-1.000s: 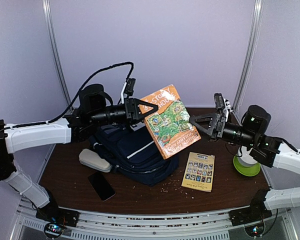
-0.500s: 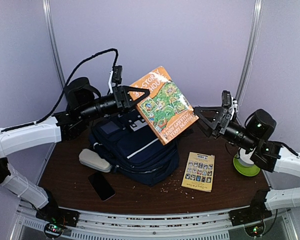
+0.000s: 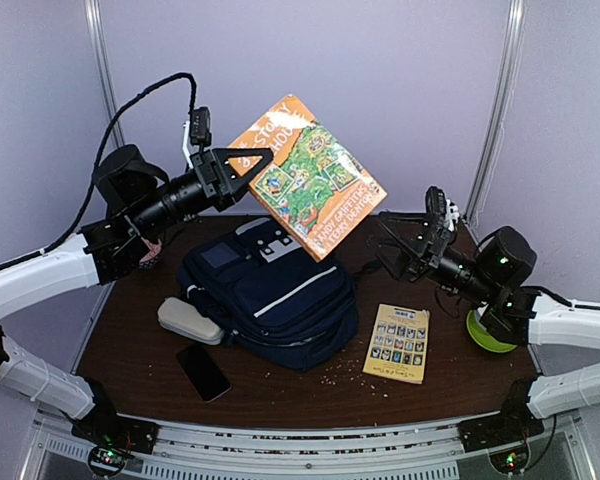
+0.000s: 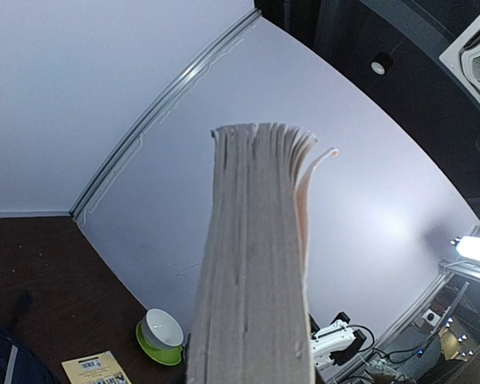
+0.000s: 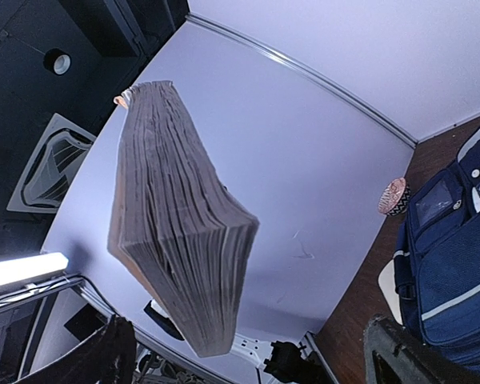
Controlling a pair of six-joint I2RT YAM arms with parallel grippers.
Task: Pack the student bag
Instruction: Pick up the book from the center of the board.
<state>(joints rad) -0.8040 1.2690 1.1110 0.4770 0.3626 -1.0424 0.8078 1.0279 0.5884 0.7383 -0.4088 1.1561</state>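
The student bag, a navy backpack with thin white stripes, lies on the table; it also shows in the right wrist view. My left gripper is shut on the corner of a thick orange picture book and holds it tilted, high above the bag. The left wrist view shows only the book's page edges; the fingers are hidden there. My right gripper is open and empty, to the right of and below the book, apart from it.
A beige pouch and a black phone lie left of the bag. A small yellow book lies to its right. A white cup on a green saucer stands at the right edge. A patterned tape roll stands at the back.
My left arm has lifted the book up and to the left, clear of the bag. My right gripper, at the book's corner a second ago, has moved a little left and down.
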